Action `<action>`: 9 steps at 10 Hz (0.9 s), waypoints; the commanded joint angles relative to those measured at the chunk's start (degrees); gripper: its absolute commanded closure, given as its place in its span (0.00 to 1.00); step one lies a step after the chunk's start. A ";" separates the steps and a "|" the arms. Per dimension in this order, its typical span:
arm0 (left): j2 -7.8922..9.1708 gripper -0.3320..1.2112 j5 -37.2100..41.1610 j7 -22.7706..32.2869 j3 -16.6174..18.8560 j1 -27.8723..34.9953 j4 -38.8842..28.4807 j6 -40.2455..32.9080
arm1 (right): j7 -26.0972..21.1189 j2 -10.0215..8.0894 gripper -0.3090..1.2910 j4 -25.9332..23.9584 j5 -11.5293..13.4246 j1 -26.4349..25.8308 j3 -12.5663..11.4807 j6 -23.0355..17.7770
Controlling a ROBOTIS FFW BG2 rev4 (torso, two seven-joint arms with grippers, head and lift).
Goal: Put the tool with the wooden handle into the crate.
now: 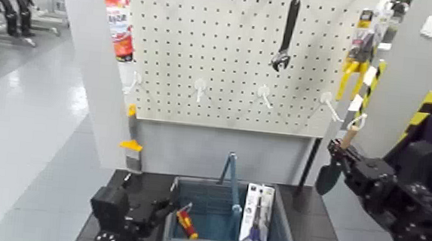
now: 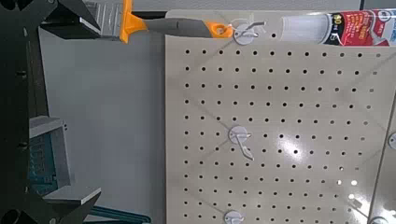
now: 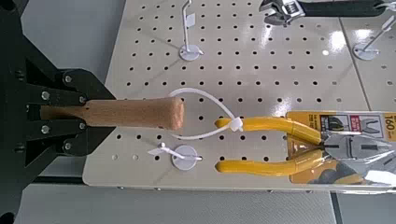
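The right gripper [image 1: 342,149] of a two-armed robot clamps a hand trowel [image 1: 328,179], its jaws closed on the light-brown wooden handle [image 3: 131,114], just beyond the right edge of a perforated pegboard [image 1: 233,55]. The tool hangs in the grip with its dark green, pointed blade downward and its pale cord loop [image 3: 207,101] at the upper end, held to the right of the blue-grey crate [image 1: 231,214], higher than its rim and well apart from it. The crate stands on a dark surface [image 1: 311,222] below the board, its thin blue bail handle [image 1: 233,178] raised. Inside, toward the left, lies a small red-and-yellow-handled tool [image 1: 186,222]; to the right, a white packaged item [image 1: 256,214] leans within the walls. At the lower left, the left gripper [image 1: 151,196] waits beside the crate, its fingers spread apart and nothing between them. An adjustable wrench [image 1: 288,31] hangs head down on the pegboard, with yellow-handled pliers [image 3: 336,149] in their packaging near the board's right side. On the opposite side hang a red-and-white package [image 1: 119,26] and, beneath it, a grey-bladed tool [image 1: 132,148] with orange parts. White hooks [image 1: 200,87] line the board's lower part.
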 commanded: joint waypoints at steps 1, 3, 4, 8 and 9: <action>0.13 0.30 0.00 0.00 -0.12 -0.06 0.09 -0.07 | -0.19 0.73 0.93 -5.47 -3.64 3.43 -0.68 3.48; 0.21 0.30 0.00 0.00 -0.12 -0.06 0.00 -0.07 | -0.45 1.52 0.93 -7.32 -5.57 5.01 -0.68 5.06; 0.21 0.30 0.00 0.00 -0.21 -0.06 0.09 -0.07 | -0.63 2.05 0.93 -7.76 -6.98 5.63 -0.59 5.24; 0.13 0.30 0.09 -0.09 -0.12 -0.06 0.09 -0.15 | -2.12 3.19 0.93 -6.18 -11.11 5.71 1.70 4.89; 0.13 0.30 0.09 0.00 -0.12 -0.06 0.09 -0.15 | -2.74 3.54 0.93 -4.68 -12.25 5.63 2.93 4.19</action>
